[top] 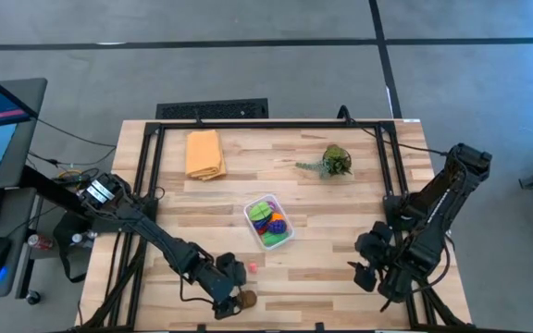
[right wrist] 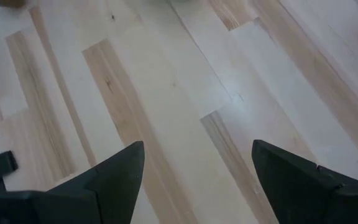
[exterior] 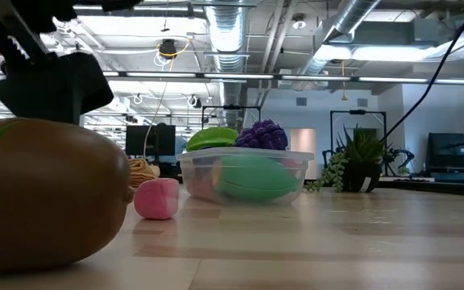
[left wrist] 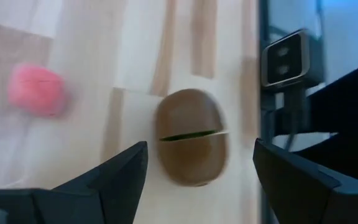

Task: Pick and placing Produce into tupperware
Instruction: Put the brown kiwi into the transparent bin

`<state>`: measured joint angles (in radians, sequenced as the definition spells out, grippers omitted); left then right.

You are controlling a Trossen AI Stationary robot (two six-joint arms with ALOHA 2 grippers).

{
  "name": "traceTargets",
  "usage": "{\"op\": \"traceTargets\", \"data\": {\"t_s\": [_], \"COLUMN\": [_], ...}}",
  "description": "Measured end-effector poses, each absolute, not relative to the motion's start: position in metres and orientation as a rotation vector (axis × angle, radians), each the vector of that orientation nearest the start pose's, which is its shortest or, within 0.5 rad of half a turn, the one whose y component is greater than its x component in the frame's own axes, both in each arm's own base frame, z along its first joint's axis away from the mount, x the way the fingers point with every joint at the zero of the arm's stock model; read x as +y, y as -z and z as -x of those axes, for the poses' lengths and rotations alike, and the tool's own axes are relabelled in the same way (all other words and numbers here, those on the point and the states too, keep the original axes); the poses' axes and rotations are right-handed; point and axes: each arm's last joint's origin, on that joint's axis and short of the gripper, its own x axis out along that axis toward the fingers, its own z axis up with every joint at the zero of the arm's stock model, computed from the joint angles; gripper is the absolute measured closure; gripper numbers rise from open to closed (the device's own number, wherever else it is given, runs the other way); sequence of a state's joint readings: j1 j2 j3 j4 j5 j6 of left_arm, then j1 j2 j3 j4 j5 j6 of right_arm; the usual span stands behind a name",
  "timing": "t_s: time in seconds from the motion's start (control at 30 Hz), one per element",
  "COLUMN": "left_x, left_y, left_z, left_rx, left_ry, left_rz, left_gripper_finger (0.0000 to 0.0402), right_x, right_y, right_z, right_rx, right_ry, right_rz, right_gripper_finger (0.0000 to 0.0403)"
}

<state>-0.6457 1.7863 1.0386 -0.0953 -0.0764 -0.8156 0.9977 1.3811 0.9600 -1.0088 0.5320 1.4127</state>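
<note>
A brown egg-shaped toy with a green slit (left wrist: 191, 137) lies on the wood at the table's near edge (top: 245, 299); in the low view it looms at the left (exterior: 43, 197). My left gripper (left wrist: 199, 169) hovers open over it, one finger to each side, apart from it. A pink piece (top: 252, 266) lies just beyond (left wrist: 37, 89). The clear tupperware (top: 268, 222) at mid-table holds several pieces, green and purple among them (exterior: 248, 173). My right gripper (right wrist: 197, 171) stands open over bare wood at the near right (top: 370, 273).
A folded orange-yellow cloth (top: 204, 154) lies at the far left and a leafy green sprig (top: 333, 162) at the far right. A black frame rail (top: 146, 176) runs along the table's sides. Bare wood stretches between the tupperware and my right gripper.
</note>
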Motion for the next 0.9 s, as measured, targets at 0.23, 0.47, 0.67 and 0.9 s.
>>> {"op": "traceTargets", "data": {"t_s": [0.23, 0.47, 0.67, 0.9], "left_x": [-0.219, -0.22, -0.231, -0.23], "left_y": [-0.17, -0.163, -0.146, -0.145], "left_z": [-0.293, -0.298, -0.316, -0.317], "left_rx": [0.918, 0.943, 1.023, 1.041], "left_ry": [0.186, 0.162, 0.22, 0.214], "left_rz": [0.53, 0.539, 0.556, 0.538], "left_gripper_finger": [0.0122, 0.0122, 0.012, 0.0096], "right_x": [0.186, 0.185, 0.186, 0.186], "right_y": [-0.225, -0.225, -0.225, -0.225], "right_z": [-0.137, -0.137, -0.137, -0.137], "right_rx": [1.004, 1.01, 1.012, 1.012], "right_ry": [0.354, 0.344, 0.342, 0.338], "right_rz": [-0.237, -0.209, -0.209, -0.214], "right_gripper_finger": [0.0081, 0.0081, 0.0081, 0.0081]}}
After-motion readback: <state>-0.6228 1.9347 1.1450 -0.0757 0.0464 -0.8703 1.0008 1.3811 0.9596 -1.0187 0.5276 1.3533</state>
